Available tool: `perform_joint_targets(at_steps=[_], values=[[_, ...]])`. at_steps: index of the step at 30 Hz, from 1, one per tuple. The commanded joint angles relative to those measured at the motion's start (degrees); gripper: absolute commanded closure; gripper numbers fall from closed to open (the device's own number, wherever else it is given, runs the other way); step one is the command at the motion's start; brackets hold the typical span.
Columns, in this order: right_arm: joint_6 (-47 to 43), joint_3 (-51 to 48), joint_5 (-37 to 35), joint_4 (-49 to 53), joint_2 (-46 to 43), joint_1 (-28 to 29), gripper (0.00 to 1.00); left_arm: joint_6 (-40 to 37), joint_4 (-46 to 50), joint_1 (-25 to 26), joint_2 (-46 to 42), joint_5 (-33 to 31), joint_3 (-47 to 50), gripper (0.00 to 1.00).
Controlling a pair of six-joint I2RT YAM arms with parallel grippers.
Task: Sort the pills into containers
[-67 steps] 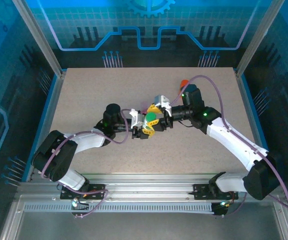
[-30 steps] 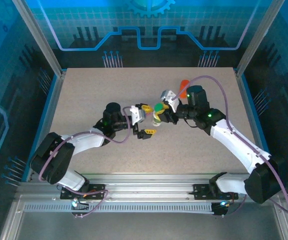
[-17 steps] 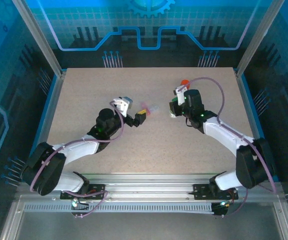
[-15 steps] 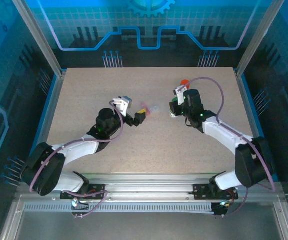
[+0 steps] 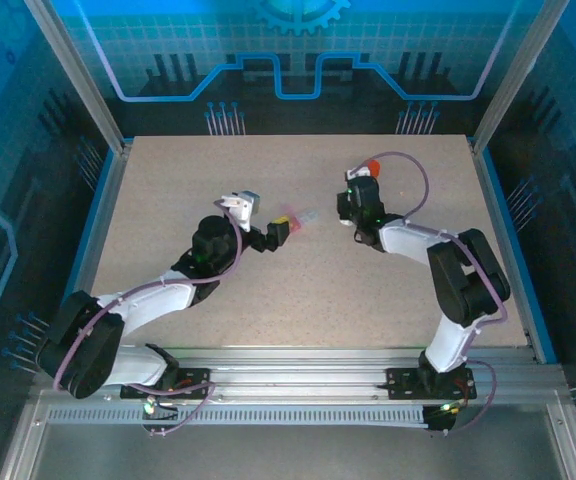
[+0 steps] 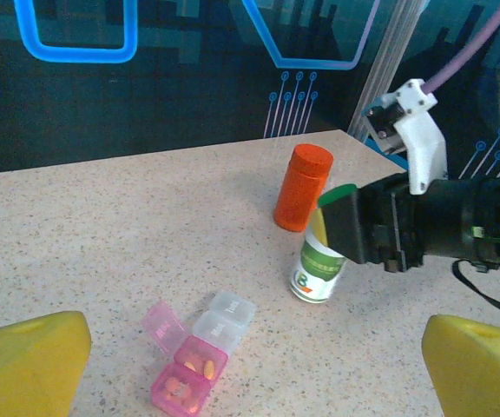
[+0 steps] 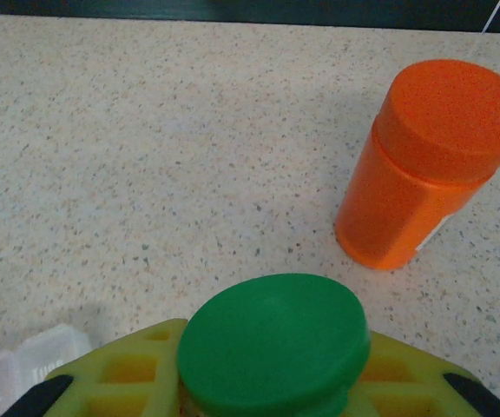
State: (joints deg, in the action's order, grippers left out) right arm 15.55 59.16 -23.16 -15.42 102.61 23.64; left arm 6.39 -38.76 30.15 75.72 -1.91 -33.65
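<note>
Right claw pinches the green-capped white bottle at the surface, just beside the orange bottle — probably to steady it — while left claw hangs spread over the open pill box.

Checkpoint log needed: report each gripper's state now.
Left gripper: open, empty.
Right gripper: closed on the small white plastic bottle with a green cap.

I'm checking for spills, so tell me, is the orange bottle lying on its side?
No, the orange bottle stands upright on the table with its base flat down.
</note>
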Motion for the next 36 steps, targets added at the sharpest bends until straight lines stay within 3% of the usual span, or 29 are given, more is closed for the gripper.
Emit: perform_joint_targets(at_steps=[1,3,10,21,28,36], values=[[1.68,3.00,-3.99,-3.41,1.70,1.10,0.63,1.51,0.08,0.54,0.89,0.09,-1.36,0.01],[2.42,3.82,-3.63,-2.36,2.26,1.05,0.51,1.67,0.38,0.74,1.25,-0.08,-1.76,0.01],[5.50,3.04,0.02,-0.46,-0.21,0.88,0.32,2.80,0.63,1.03,1.40,-1.99,-2.43,0.01],[7.23,-4.15,13.64,7.74,-20.14,-4.64,0.29,8.99,3.49,2.07,2.28,-7.04,-7.23,0.01],[7.30,-3.51,27.39,10.72,-21.88,-11.35,0.30,12.59,10.82,3.67,10.02,-4.85,-19.48,0.02],[5.17,-3.93,34.77,12.43,-21.03,-14.58,0.31,19.69,27.82,4.19,25.41,-0.83,-40.49,0.15]])
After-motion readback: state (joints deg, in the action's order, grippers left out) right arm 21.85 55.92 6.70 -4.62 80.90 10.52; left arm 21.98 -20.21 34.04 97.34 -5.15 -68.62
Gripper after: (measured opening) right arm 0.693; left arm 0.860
